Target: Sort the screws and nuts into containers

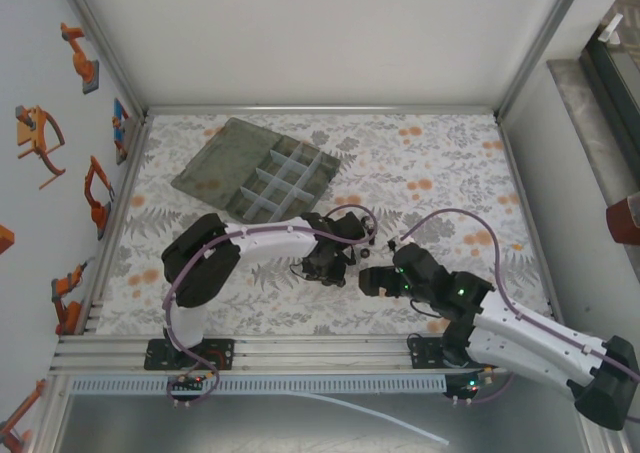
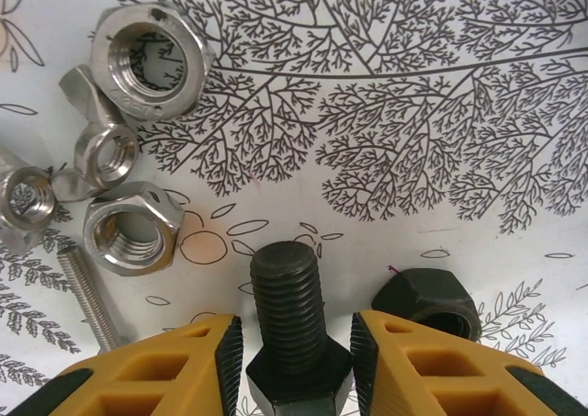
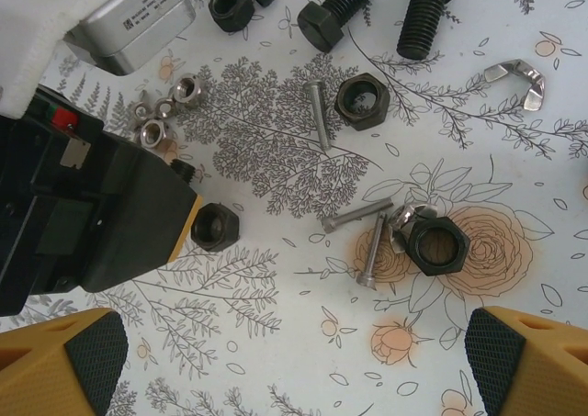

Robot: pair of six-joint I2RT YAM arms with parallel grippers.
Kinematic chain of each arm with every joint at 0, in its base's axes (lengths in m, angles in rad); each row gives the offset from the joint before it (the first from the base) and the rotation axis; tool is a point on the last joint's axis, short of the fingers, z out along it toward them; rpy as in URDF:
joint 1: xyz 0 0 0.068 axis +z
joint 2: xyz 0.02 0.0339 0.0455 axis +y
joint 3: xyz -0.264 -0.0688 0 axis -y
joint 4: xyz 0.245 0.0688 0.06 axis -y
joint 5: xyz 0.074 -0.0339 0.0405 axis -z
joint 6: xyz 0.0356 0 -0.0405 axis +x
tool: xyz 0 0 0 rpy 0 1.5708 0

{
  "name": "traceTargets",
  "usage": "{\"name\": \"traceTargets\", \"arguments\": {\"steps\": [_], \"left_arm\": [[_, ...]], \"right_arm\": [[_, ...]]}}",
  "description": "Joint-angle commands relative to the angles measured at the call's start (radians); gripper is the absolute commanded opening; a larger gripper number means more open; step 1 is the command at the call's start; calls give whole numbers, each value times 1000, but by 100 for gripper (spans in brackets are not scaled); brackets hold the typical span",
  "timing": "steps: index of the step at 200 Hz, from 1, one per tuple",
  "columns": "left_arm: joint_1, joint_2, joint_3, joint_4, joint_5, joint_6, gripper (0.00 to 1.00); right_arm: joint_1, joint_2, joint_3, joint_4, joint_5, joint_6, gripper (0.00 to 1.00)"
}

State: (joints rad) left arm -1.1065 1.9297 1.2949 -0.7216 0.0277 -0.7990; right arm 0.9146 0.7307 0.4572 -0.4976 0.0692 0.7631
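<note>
A black hex-head screw (image 2: 288, 297) lies flat on the floral desk (image 2: 441, 85), with a black nut (image 2: 427, 298) just beside it. The left fingers (image 2: 230, 359) straddle its head, seemingly to pinch and lift it. I cannot tell whether they clamp it. The right fingers (image 3: 87, 356) are spread wide and empty over more loose nuts (image 3: 363, 101). The organiser box (image 1: 262, 195) sits farther back, lid open.

floral-print tablecloth (image 1: 440, 163), white back wall (image 1: 320, 33) beyond it, orange robot-arm stickers (image 1: 38, 133) on the left side panel (image 1: 40, 223)

Bright, even light, soft shadows; wrist views sharp, overhead slightly soft.
</note>
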Motion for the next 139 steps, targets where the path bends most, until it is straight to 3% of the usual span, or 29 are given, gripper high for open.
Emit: {"name": "traceTargets", "arguments": {"steps": [1,85,139], "left_arm": [[-7,15,23,-12,14,3,32],[-2,-17,16,14,-18,12,22],[30,-118,-6,43,-34,42,19]], "right_arm": [[7,20,-1,33,11,-2,96],[7,89,27,73,-6,-34,97],[5,109,59,74,6,-67,99]]}}
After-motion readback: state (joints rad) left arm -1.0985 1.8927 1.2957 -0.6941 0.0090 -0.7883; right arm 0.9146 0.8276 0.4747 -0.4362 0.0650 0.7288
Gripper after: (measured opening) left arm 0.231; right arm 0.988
